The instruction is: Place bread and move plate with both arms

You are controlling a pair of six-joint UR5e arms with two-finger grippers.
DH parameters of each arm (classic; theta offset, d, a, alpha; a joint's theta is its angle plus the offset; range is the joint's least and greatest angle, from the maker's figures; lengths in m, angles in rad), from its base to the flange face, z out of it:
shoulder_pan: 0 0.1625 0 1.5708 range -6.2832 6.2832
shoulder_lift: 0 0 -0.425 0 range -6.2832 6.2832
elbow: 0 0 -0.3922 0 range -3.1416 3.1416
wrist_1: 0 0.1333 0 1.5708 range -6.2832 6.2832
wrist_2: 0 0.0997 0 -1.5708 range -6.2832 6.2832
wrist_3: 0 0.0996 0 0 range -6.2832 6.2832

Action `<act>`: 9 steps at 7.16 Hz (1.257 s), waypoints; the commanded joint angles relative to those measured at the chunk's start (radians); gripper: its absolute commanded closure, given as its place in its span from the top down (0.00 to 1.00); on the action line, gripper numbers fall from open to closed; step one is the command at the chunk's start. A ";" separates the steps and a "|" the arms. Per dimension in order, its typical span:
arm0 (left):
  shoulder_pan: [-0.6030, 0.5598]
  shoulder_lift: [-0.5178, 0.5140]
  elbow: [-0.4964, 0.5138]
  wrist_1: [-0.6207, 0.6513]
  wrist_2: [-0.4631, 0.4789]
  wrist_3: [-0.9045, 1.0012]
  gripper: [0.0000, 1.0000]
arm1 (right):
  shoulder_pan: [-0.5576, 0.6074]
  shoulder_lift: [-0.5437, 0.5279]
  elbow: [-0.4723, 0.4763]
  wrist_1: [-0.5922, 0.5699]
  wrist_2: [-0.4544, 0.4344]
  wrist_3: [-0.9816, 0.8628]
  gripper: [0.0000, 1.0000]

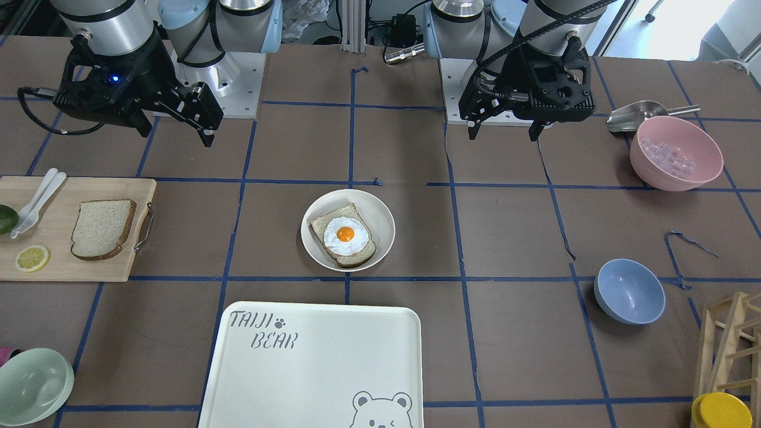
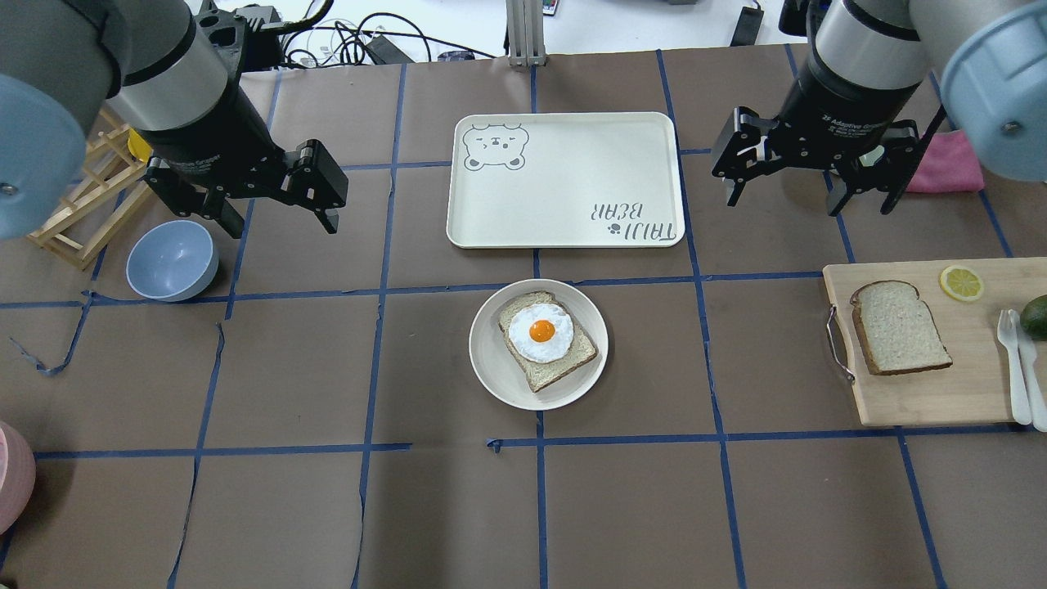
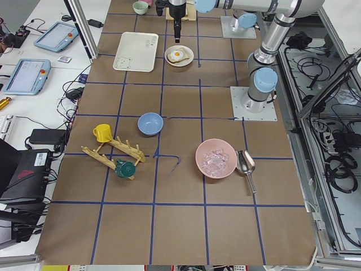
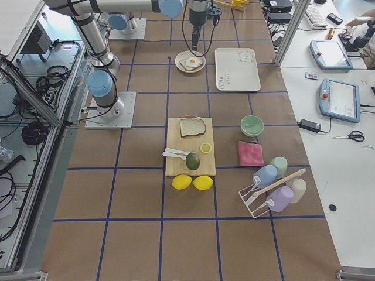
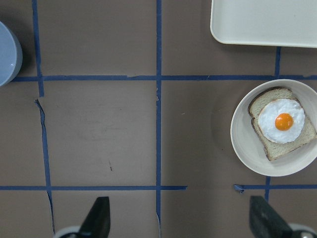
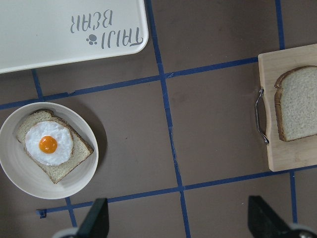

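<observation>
The bread [image 2: 900,327] is lying flat on the wooden board [image 2: 924,401] at the overhead view's right, well apart from the plate [image 2: 491,360] sitting mid-frame on the desk [image 2: 327,368]. Likely light, soft and crushable, it is asking for a gentle pinch across its crust edges. The left tool [image 2: 282,219] and right tool [image 2: 808,200] are hanging wide open, holding nothing. The board is running off the frame's right edge, and the bread's thickness is hard to make out.

Plain bread [image 2: 900,338] flat on cutting board [image 2: 941,401]; cream plate [image 2: 492,364] mid-table, holding egg-topped slice [image 2: 546,339].
</observation>
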 commanded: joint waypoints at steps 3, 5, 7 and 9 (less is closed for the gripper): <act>0.005 0.024 0.002 0.006 0.000 0.000 1.00 | 0.000 0.000 0.001 0.012 -0.009 -0.013 1.00; 0.002 0.028 0.006 0.003 0.004 0.004 1.00 | 0.000 0.003 0.004 0.010 -0.011 -0.010 1.00; 0.002 0.035 0.006 -0.001 0.001 0.004 1.00 | -0.008 0.014 0.010 0.023 -0.006 -0.002 1.00; 0.004 0.027 0.008 0.003 0.000 0.004 1.00 | -0.011 0.025 0.050 0.069 -0.003 -0.036 1.00</act>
